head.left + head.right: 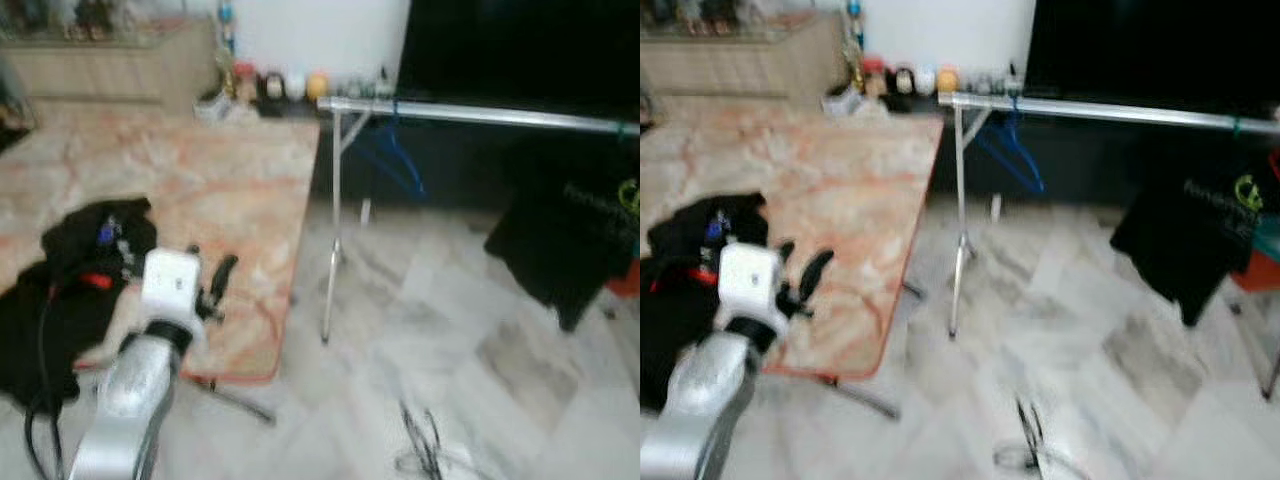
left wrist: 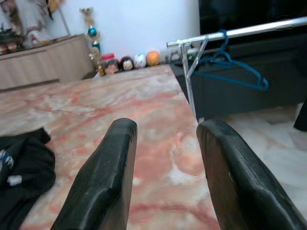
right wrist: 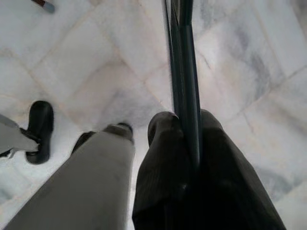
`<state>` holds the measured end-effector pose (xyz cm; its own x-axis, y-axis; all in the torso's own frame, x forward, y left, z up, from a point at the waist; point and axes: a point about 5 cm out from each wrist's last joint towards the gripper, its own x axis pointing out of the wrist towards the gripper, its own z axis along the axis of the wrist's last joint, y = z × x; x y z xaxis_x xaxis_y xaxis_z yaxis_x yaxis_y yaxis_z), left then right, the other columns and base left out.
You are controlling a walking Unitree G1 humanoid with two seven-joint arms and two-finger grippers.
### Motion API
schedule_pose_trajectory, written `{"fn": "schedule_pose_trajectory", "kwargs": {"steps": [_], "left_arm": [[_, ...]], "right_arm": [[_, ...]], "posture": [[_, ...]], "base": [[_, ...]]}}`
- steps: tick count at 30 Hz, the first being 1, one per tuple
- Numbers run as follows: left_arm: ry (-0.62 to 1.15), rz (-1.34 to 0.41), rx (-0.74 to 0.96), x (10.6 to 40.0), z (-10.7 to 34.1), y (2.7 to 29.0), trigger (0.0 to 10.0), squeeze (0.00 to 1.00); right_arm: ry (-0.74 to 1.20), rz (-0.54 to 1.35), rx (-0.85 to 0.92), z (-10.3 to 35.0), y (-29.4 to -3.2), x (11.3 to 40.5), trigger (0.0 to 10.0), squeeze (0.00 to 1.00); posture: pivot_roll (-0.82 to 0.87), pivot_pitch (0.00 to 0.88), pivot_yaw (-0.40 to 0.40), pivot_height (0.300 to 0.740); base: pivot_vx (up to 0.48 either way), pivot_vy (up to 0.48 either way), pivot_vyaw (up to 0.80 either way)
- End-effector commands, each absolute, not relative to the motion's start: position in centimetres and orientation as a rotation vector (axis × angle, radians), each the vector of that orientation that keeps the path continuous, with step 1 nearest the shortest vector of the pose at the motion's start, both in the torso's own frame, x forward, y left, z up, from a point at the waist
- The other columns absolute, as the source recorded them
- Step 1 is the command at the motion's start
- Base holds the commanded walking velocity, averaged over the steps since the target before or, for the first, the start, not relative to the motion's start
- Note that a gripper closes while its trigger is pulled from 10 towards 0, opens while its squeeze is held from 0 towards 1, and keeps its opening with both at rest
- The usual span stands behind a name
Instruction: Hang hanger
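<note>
Hanger [image 3: 184, 62], thin, in right end effector [image 3: 184, 143].

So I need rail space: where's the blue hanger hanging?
The blue hanger hangs at the left end of the silver clothes rail, beside its upright leg, past the marble table.

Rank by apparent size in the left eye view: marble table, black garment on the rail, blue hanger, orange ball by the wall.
1. marble table, largest by far.
2. black garment hanging on the rail.
3. blue hanger.
4. orange ball, smallest, though it sits farthest from the camera.
</note>
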<state>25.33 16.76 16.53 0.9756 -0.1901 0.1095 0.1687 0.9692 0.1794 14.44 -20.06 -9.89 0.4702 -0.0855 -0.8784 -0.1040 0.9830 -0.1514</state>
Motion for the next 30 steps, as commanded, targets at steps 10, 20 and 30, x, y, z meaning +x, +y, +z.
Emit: {"fn": "schedule_pose_trajectory", "kwargs": {"steps": [10,20,30], "left_arm": [[-0.044,-0.211,0.214,25.8,14.2,16.9,10.0,0.00],[-0.034,-0.207,0.198,25.6,13.5,16.9,10.0,0.00],[0.138,-0.289,0.233,25.2,9.7,17.0,10.0,0.00]], "right_arm": [[1.071,0.010,-0.190,-9.8,-20.0,14.7,10.0,0.00],[1.071,0.015,-0.195,-9.8,-20.0,14.8,10.0,0.00],[1.062,0.010,-0.192,-9.7,-20.0,14.9,10.0,0.00]], "posture": [[0.17,0.000,-0.034,0.740],[0.18,0.000,-0.041,0.740],[0.18,0.000,-0.040,0.740]], "base": [[0.000,-0.180,0.00],[0.000,-0.480,0.00],[0.000,-0.144,0.00]]}}
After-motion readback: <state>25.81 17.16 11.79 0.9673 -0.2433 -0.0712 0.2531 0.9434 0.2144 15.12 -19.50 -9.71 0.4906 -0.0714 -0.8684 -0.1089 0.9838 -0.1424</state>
